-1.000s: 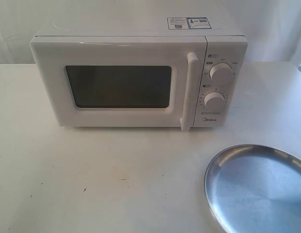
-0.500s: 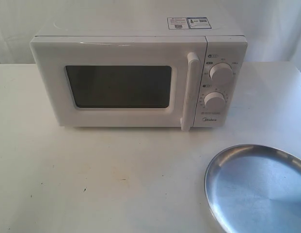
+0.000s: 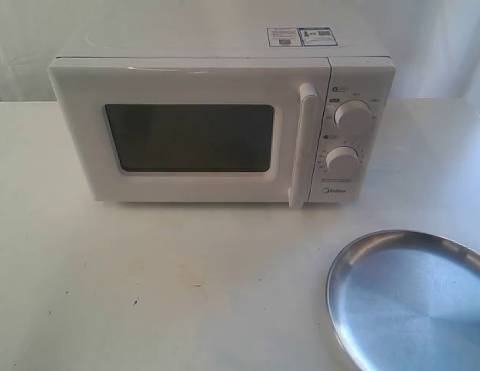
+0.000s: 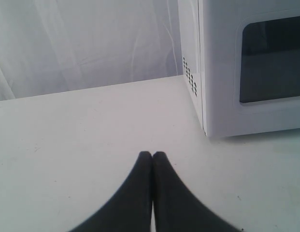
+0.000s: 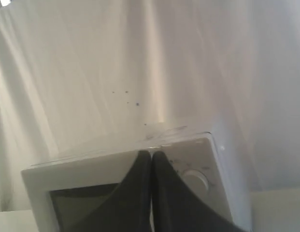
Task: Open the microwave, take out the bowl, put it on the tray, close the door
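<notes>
The white microwave (image 3: 224, 69) stands at the back of the table, its door (image 3: 85, 139) shut, with a dark window and a long vertical handle (image 3: 301, 147). The silver tray (image 3: 413, 301) lies at the front right. The bowl is hidden from every view. Neither arm shows in the exterior view. In the left wrist view my left gripper (image 4: 152, 154) is shut and empty over bare table, near the microwave's (image 4: 251, 72) corner. In the right wrist view my right gripper (image 5: 151, 153) is shut and empty, raised in front of the microwave (image 5: 92, 174).
Two round dials (image 3: 352, 115) sit on the panel to the right of the door. White cloth (image 5: 92, 72) hangs behind the table. The white tabletop (image 3: 162, 286) stretches in front of the microwave.
</notes>
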Motion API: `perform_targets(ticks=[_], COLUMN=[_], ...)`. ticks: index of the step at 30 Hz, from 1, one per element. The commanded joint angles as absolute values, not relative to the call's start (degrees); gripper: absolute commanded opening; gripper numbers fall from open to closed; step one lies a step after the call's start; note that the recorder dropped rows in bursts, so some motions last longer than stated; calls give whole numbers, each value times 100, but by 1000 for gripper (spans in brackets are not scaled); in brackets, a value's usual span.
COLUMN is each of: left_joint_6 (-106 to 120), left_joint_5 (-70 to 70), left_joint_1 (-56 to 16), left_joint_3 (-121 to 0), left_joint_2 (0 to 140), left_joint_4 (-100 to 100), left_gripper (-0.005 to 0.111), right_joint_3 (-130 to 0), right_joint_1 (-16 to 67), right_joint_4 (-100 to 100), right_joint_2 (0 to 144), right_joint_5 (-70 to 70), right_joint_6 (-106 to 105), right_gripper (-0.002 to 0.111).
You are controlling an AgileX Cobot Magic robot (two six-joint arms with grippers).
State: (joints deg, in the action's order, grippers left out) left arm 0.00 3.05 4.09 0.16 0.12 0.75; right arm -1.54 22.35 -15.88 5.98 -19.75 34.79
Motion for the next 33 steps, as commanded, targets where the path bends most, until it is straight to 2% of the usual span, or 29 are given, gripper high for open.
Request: perform_targets(ticks=[1, 9, 14, 18, 25, 29, 33], left_joint_6=[0, 0, 0, 0, 0, 0, 0], left_joint_5=[300, 300, 300, 300, 300, 300, 300], left_joint_1=[396, 396, 396, 396, 396, 396, 396], left_joint_3=[0, 0, 0, 0, 0, 0, 0], left_joint_2=[0, 0, 0, 0, 0, 0, 0], left_joint_4=[40, 40, 40, 40, 40, 40, 40], left_gripper=[0, 0, 0, 0, 0, 0, 0], right_joint_3=[-747, -1601, -1695, -1695, -2285, -2499, -2620], right_joint_1=[2412, 2412, 2397, 2397, 2397, 2333, 1898], right_joint_4=[-2650, -4355, -4261, -3211, -3355, -4057, -4567], right_joint_2=[1390, 4535, 6769, 8040, 9266, 9469, 9469], right_joint_5=[-2485, -3519, -4524, -5432, -5841, -6051, -6327], right_joint_6=[3762, 3762, 2612, 1795, 1357, 1448, 1863], right_gripper=[0, 0, 0, 0, 0, 0, 0])
